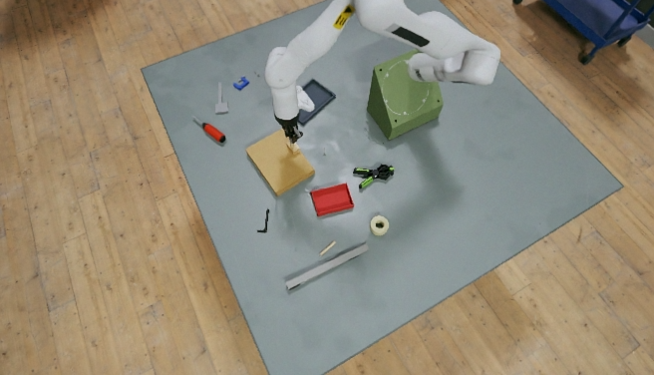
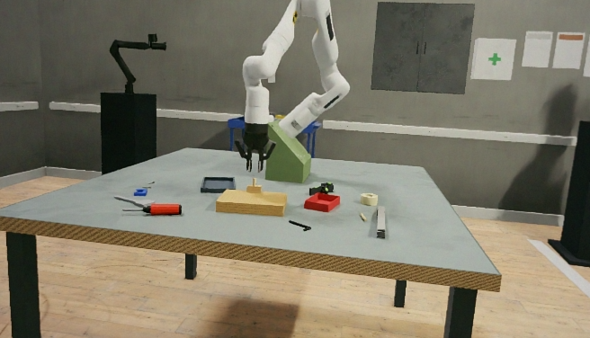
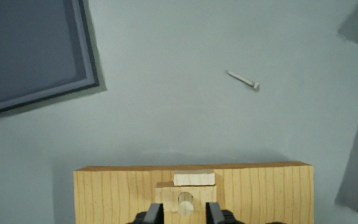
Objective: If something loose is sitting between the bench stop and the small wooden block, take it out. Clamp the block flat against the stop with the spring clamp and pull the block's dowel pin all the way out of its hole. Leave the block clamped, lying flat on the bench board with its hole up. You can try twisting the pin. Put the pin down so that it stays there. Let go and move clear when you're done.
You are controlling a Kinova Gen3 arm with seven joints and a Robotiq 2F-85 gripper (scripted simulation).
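Note:
My gripper (image 1: 295,140) (image 2: 254,170) (image 3: 185,214) points down, partly open and empty, above the dowel pin (image 2: 254,182) (image 3: 185,207). The pin stands upright in the small wooden block (image 2: 254,189) (image 3: 168,195). The block lies on the bench board (image 1: 279,171) (image 2: 252,206) (image 3: 110,197), beside the paler bench stop (image 3: 194,178). No loose thing shows between them in the wrist view; the far side is partly hidden. The black and green spring clamp (image 1: 376,172) (image 2: 322,189) lies on the table, away from the board.
A small screw (image 3: 242,79) lies behind the board. A dark tray (image 1: 319,100) (image 2: 218,184) (image 3: 37,45) is at the back. A red tray (image 1: 332,200) (image 2: 322,202), tape roll (image 1: 379,229) and metal bar (image 1: 326,266) lie right. A red screwdriver (image 1: 213,133) (image 2: 165,209) lies left.

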